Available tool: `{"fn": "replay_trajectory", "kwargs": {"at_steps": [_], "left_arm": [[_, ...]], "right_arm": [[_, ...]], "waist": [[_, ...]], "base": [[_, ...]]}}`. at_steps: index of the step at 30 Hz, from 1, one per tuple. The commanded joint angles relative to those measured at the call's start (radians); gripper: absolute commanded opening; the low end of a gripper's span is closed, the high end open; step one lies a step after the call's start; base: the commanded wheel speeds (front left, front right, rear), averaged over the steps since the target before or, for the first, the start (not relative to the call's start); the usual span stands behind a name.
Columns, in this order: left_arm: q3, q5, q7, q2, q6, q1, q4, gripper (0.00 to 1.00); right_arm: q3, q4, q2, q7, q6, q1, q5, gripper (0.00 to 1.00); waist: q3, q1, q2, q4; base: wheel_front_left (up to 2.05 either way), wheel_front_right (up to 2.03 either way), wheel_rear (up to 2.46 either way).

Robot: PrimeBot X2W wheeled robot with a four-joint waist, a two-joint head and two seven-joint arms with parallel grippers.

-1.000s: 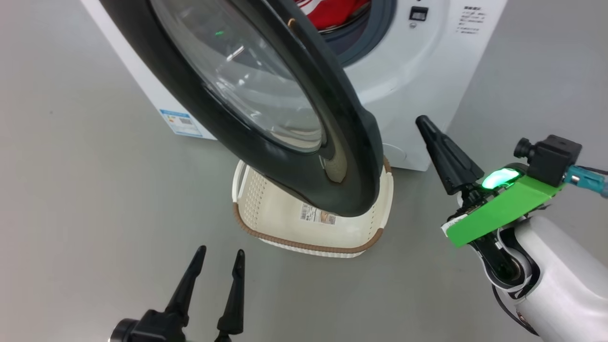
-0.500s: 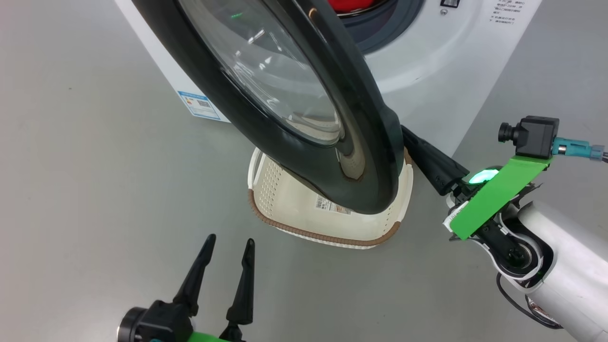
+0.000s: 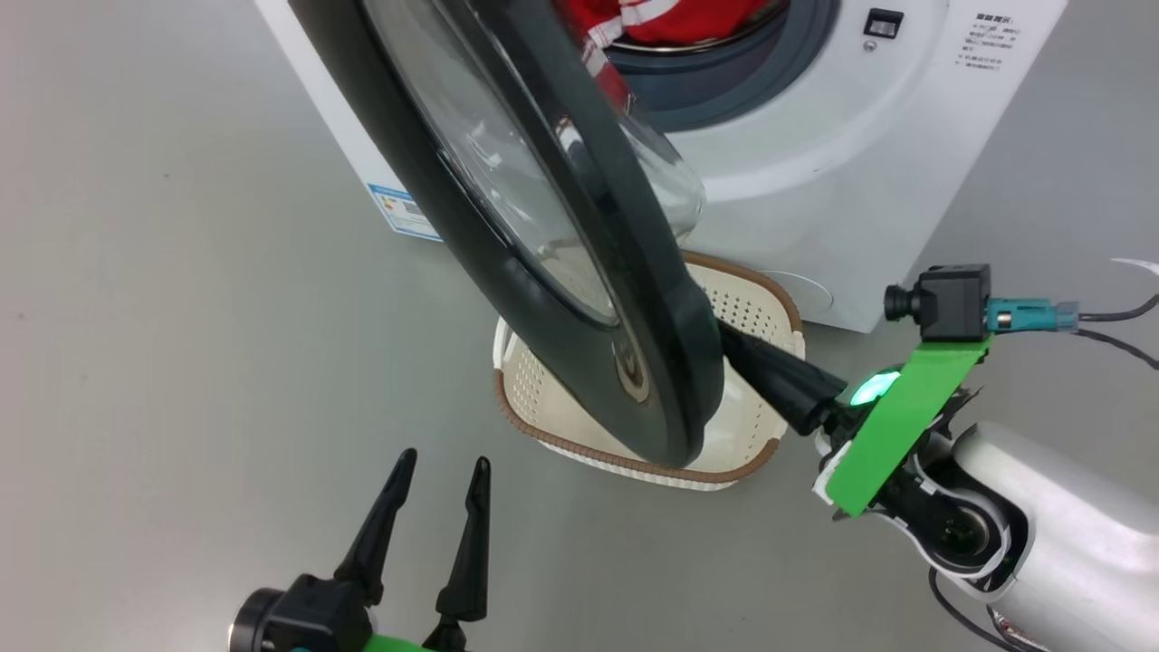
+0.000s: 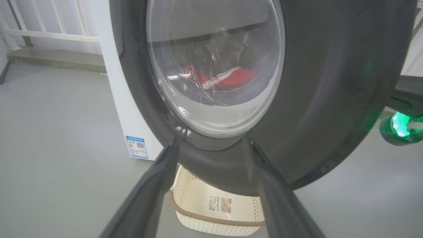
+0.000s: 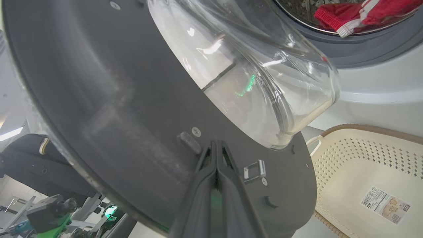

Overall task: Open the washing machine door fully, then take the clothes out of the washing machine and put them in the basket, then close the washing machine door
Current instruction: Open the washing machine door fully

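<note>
The washing machine door (image 3: 543, 226), a black ring around bulging glass, stands partly open and hangs over the basket (image 3: 751, 303). My right gripper (image 3: 738, 349) is shut with nothing in it. Its tips (image 5: 216, 143) press the door's inner face (image 5: 115, 99) just below the glass bowl. Red clothes (image 3: 670, 18) with white trim lie in the drum of the white washing machine (image 3: 815, 163). My left gripper (image 3: 439, 466) stands open at the lower left, short of the door's outer face (image 4: 330, 82). The cream basket (image 4: 198, 215) sits on the floor under the door.
Grey floor (image 3: 181, 317) spreads to the left and in front of the machine. A blue label (image 3: 403, 210) sticks to the washer's side. A white railing (image 4: 49, 29) runs behind the machine.
My right gripper has slid left behind the door's rim onto its inner face, and the door has swung wider. The head camera has shifted. The left gripper holds its place.
</note>
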Motion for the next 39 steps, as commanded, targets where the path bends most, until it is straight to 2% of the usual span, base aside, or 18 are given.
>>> {"fn": "replay_trajectory", "kwargs": {"at_steps": [1,24,39], "left_arm": [[0.034,-0.005,-0.008,0.009,0.007,0.0,-0.022,1.0],[0.031,-0.023,-0.008,0.009,0.043,0.022,0.001,1.0],[0.056,-0.026,-0.008,0.009,0.066,0.025,0.003,1.0]], "right_arm": [[0.016,-0.031,0.012,0.001,0.007,0.006,0.01,0.0],[0.126,-0.044,0.07,-0.007,0.007,-0.027,0.026,0.0],[0.176,-0.015,0.159,-0.03,0.007,-0.053,0.035,0.0]], "waist": [[-0.006,0.0,0.0,0.01],[-0.032,0.0,0.0,0.131],[-0.05,0.0,0.0,0.175]], "base": [[0.0,0.0,0.0],[0.0,0.0,0.0],[0.0,0.0,0.0]]}}
